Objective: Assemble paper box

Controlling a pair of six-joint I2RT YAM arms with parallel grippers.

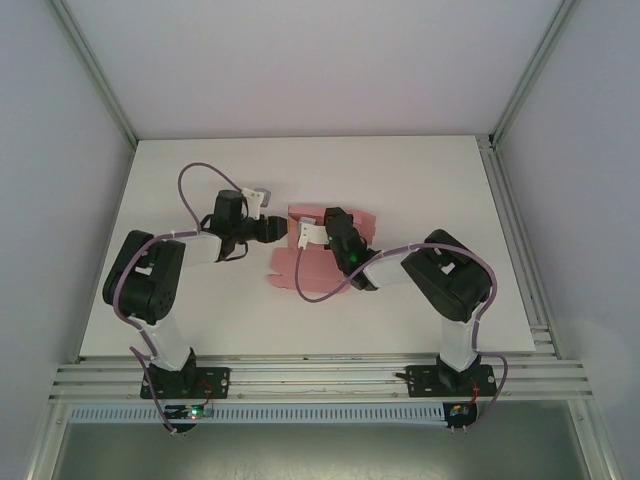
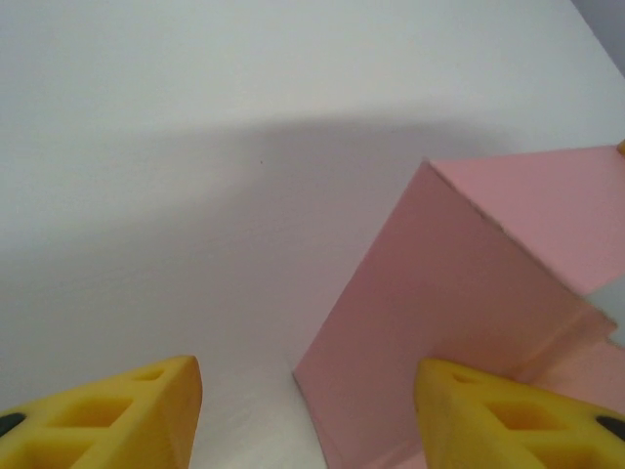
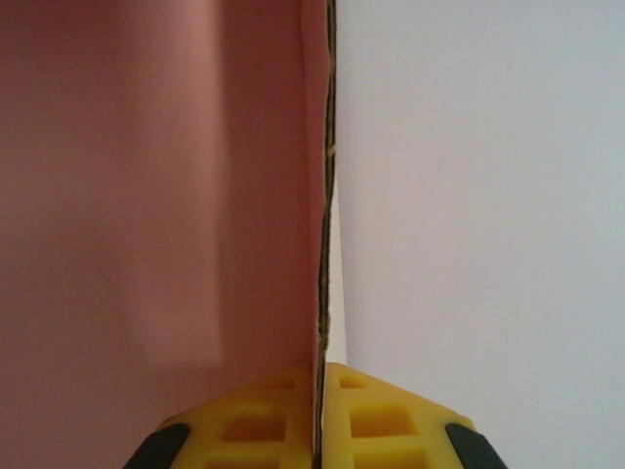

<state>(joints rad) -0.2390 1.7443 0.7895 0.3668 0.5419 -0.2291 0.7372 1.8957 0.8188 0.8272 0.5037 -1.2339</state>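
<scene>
Between the pressed-together tips of the right claw (image 3: 317,391) runs the thin edge of one upright wall of the paper box (image 3: 156,195). This claw is therefore pinching the pink card, whose inner face spreads away to one side of the grip in the wrist view. From above, the box (image 1: 300,268) sits under and just ahead of that claw (image 1: 303,234) and is only partly formed. At least one wall stands, while a wide stretch of card on the near side lies flat on the table (image 1: 200,180). Just beside the box hangs the left claw (image 2: 308,381), its jaws wide apart and holding nothing. A raised corner of pink wall stands between them, nearer one jaw than the other, though contact cannot be told. I judge the job perhaps midway: the remaining walls need folding up and the flaps tucking in before it is a finished box.
</scene>
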